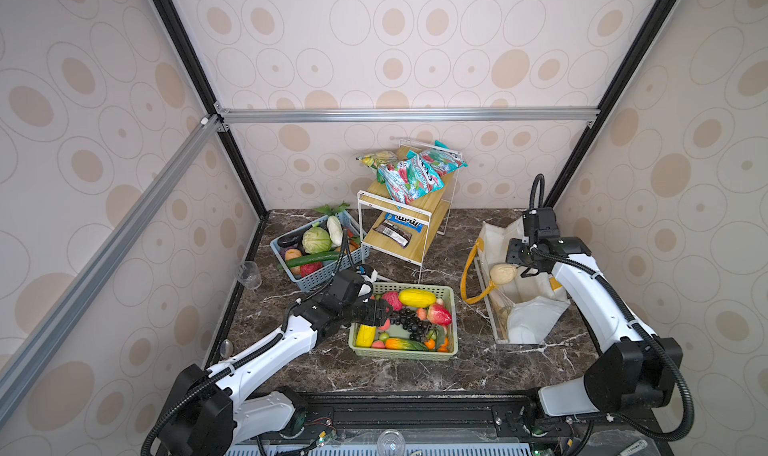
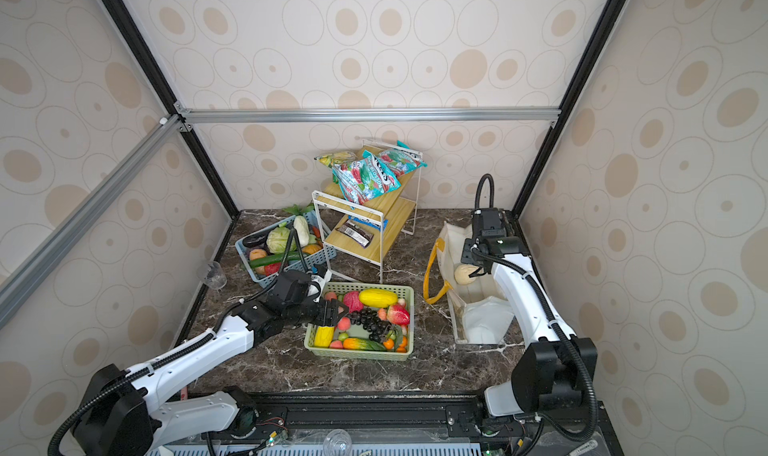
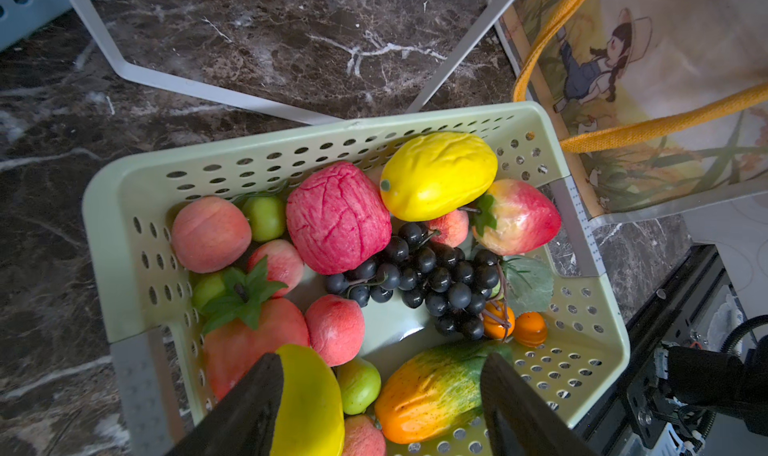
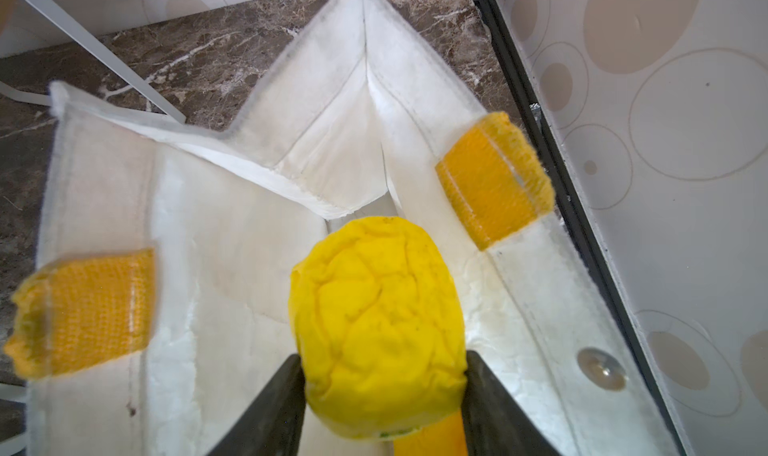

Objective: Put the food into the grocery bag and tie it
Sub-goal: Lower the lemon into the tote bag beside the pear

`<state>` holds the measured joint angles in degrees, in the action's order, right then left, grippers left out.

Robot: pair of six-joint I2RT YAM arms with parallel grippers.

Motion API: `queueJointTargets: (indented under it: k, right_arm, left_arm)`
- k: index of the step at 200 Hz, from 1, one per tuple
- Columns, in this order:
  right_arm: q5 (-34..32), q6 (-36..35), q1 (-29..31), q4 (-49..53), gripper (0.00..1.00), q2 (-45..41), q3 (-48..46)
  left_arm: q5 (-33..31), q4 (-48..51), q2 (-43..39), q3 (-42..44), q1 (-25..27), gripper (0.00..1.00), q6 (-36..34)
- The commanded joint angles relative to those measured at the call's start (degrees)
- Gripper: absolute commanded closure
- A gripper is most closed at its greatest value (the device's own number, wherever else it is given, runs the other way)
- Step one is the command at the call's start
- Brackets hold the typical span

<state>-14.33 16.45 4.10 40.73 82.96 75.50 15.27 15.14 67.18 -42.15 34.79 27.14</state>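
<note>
The white grocery bag stands open at the right, its mustard handle hanging over the side. My right gripper is shut on a wrinkled yellow fruit just above the bag's mouth. More food fills the green basket: a yellow melon, dark grapes, a red fruit, an orange-green fruit. My left gripper hovers open over the basket's near-left part, holding nothing.
A blue basket with cabbage and cucumber sits at the back left. Beside it stands a white two-tier rack with snack bags. A clear cup stands by the left wall. The bag is close to the right wall.
</note>
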Motion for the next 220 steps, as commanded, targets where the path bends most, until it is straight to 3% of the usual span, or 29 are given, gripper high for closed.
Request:
queueJointTargets:
  k: [1,100,220]
  right_arm:
    - [-0.76,0.19,-0.92,-1.74,0.42,1.25,-0.33]
    - [-4.87,0.22,-1.37,-4.27,0.41,7.37,-1.32]
    - [-3.91,1.66,-1.90,-5.81,0.39,14.49,-2.62]
  left_arm:
    - [-0.54,0.60,-0.12,-1.64,0.59,0.25,-0.94]
    - [-0.57,0.18,0.37,-1.64,0.86,0.25,-0.59]
    - [-0.76,0.16,0.02,-1.42,1.33,0.25,-0.33]
